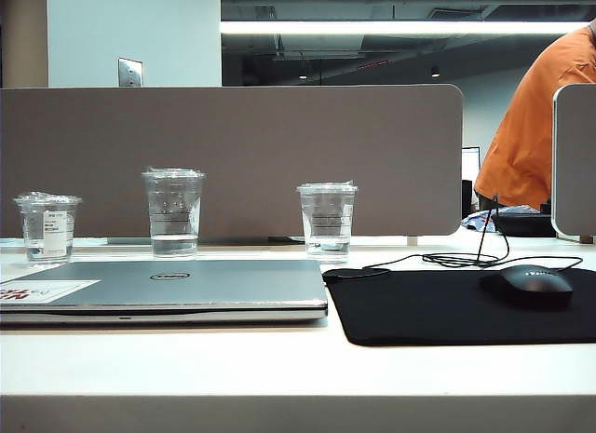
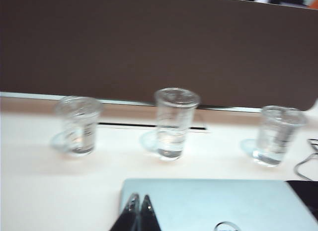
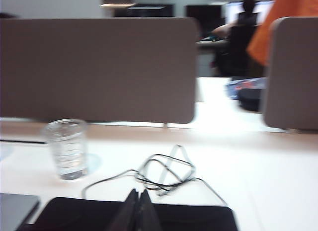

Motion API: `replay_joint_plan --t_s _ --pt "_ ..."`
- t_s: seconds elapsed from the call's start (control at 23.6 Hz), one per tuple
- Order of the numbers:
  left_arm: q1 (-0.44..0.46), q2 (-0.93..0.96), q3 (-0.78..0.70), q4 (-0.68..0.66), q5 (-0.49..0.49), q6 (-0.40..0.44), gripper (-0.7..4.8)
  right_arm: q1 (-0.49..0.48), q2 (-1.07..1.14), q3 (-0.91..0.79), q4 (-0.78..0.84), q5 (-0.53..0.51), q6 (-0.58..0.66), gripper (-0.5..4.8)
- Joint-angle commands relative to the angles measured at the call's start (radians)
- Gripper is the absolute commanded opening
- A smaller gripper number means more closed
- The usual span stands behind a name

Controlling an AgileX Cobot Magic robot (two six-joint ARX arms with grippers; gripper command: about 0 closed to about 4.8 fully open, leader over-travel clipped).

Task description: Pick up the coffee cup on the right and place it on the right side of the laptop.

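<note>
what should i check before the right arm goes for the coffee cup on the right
1. Coffee cup upright behind the laptop's right corner: ok.
2. Right gripper empty, jaws shut, must open first: not ok.
3. Left gripper shut, over the laptop, away from the cup: ok.
4. Cable loops beside the cup: not ok.
5. Spot right of laptop holds the mouse pad: cannot tell if free enough.
</note>
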State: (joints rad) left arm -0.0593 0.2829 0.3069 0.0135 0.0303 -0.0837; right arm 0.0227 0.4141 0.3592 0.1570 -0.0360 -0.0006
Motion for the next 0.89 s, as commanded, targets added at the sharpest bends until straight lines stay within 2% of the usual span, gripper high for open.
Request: replay_joint_plan --t_s 0.04,0.17,0.3,0.34,0.47,0.59,0.68,0.72,0.76,0.81,0.89 --pt "-0.01 0.114 0.072 0.044 0.06 -0.002 -0.05 0.018 0.168 0.066 0.109 -0.082 -0.003 -0.02" --pt "-0.039 0.238 0.149 0.038 0.064 -0.002 -0.06 0.049 0.322 0.132 0.144 -0.091 -0.003 -0.02" --pt "-0.099 0.447 0.304 0.01 0.217 -0.001 -0.06 0.092 0.554 0.225 0.239 -0.136 -0.003 -0.01" --pt "-0.133 0.527 0.38 -0.036 0.24 0.005 -0.06 0.102 0.642 0.248 0.318 -0.205 -0.003 -0.01" --pt "-0.194 0.651 0.525 -0.159 0.272 0.025 -0.06 0.113 0.804 0.259 0.513 -0.269 -0.003 -0.01" --pt "-0.228 0.725 0.623 -0.262 0.306 0.086 -0.06 0.115 0.916 0.272 0.588 -0.309 -0.003 -0.01" --pt "-0.247 0.762 0.666 -0.306 0.307 0.095 -0.06 0.12 0.988 0.293 0.589 -0.343 -0.003 0.08" --pt "-0.253 0.772 0.676 -0.311 0.307 0.095 -0.05 0.12 1.023 0.304 0.589 -0.367 -0.004 0.59" --pt "-0.256 0.784 0.682 -0.302 0.307 0.095 -0.05 0.121 1.092 0.333 0.597 -0.416 -0.004 3.16" --pt "-0.256 0.785 0.682 -0.295 0.307 0.095 -0.05 0.124 1.136 0.353 0.61 -0.424 -0.003 4.79" --pt "-0.256 0.79 0.682 -0.278 0.307 0.096 -0.06 0.139 1.246 0.414 0.623 -0.437 -0.003 4.79"
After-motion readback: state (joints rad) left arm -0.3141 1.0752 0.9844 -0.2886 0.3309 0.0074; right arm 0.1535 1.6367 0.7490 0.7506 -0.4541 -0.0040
